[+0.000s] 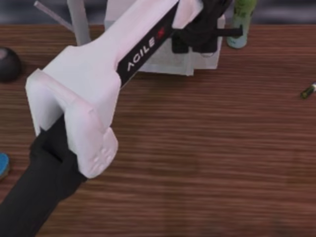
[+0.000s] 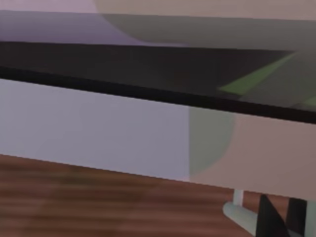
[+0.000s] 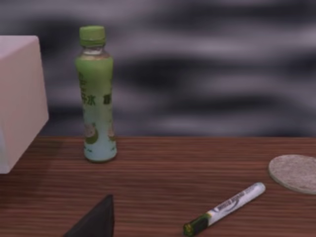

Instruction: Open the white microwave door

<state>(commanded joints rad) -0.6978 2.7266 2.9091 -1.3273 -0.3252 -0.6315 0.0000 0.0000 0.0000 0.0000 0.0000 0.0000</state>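
Microwave (image 1: 163, 61), small and white, stands at the far edge of the tabletop (image 1: 212, 158) near the middle, most of it hidden in the top view under my left arm, which reaches diagonally across to its front right corner. My left claw (image 1: 205, 32) sits against that front, just beside a green drink bottle (image 1: 242, 22), but the dark wrist covers the fingers and I cannot tell how far they are parted or whether they have the door edge. The door (image 2: 94, 128) fills the left wrist view as a pale flat panel under a dark band, very close, with wood grain below it. To do this step well, I judge I should pull in an arc around the hinge rather than straight back, slowly, so the light box does not slide or knock the bottle. My right arm is parked off the right side; its wrist view shows the bottle, a marker pen (image 3: 224, 208) and a round coaster (image 3: 294, 173).
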